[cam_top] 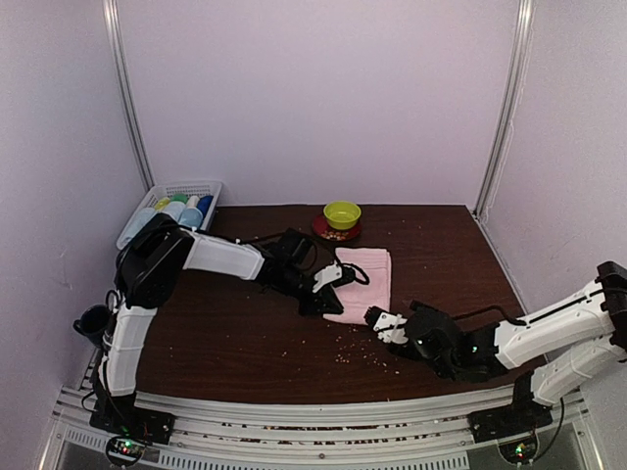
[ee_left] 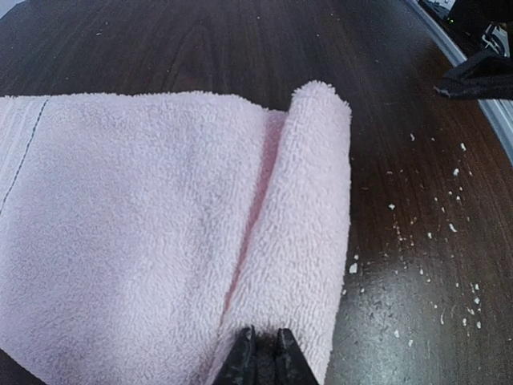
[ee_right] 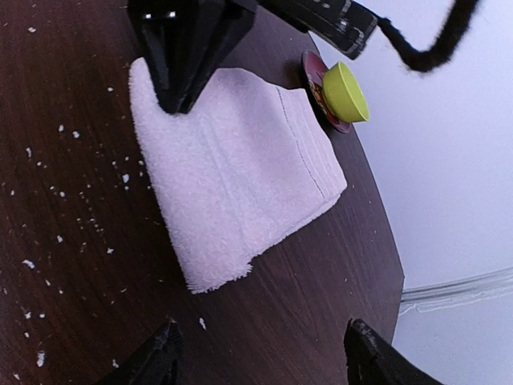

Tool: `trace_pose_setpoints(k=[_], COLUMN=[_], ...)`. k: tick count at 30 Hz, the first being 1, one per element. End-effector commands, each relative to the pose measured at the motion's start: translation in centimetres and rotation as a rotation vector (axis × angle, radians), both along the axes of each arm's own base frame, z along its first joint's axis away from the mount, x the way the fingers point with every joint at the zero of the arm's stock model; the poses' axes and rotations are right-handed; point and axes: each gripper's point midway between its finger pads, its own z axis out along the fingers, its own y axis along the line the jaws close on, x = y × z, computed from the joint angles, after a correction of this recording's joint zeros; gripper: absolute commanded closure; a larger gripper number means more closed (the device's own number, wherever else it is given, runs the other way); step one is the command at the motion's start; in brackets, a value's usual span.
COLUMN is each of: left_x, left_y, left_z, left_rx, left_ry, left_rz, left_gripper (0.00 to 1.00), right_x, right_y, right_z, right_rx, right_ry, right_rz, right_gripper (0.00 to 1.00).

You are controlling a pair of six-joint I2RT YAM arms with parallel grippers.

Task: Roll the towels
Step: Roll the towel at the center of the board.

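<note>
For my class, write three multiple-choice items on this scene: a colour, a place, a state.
1. What colour is the towel on the table? A blue; B white; C pink.
2. Where does the green bowl stand? A on the towel; B on a red saucer; C at the table's near edge.
3. How do the right gripper's jaws stand? A open, empty; B shut on the towel; C shut on the bowl.
Answers: C: its pile shows pale pink. B: a red rim shows under the bowl. A: they stand apart, nothing between.
</note>
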Motion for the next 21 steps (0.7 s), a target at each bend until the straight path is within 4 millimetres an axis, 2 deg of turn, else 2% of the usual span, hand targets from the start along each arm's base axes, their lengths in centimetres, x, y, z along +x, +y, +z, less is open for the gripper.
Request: trace_pose_setpoints(k=[1,4,8,12,17,21], left_x=[-0.9,-1.0,-1.1,-1.1,-1.1,-1.1], left_y=[2.6,2.7,2.9,3.1,3.2,3.2], left_z=[-4.6,-4.6,-4.8,-4.9,-4.9,-4.9], left_rx=[0.117,0.117,0.120,0.123,0.126,0.124], left_ry=[0.138,0.148,0.162,0.169,0.171,0.172], left_rz=[0.030,0.027,0.026,0.026,0.024,0.023], left_gripper=[0.89,0.89,0.89,0.89,0.89,0.89], right_x=[-0.9,-1.1,-1.1,-0.7,1.0,2.1], right_y=[1.2,1.9,2.6,3.1,3.1,3.0], right_z=[-0.7,-1.6,-3.8,-5.2,-6.4,-7.8], right_rx=[-0.080,-0.152,-0.267,-0.343,-0.408,-0.458], right_ry=[-0.042,-0.052,-0.037,-0.047,-0.048,-0.029], right_rz=[0.082,0.134,0.178,0.210,0.172,0.163], right_gripper=[0.31,0.32,0.33,0.27,0.27,0.35])
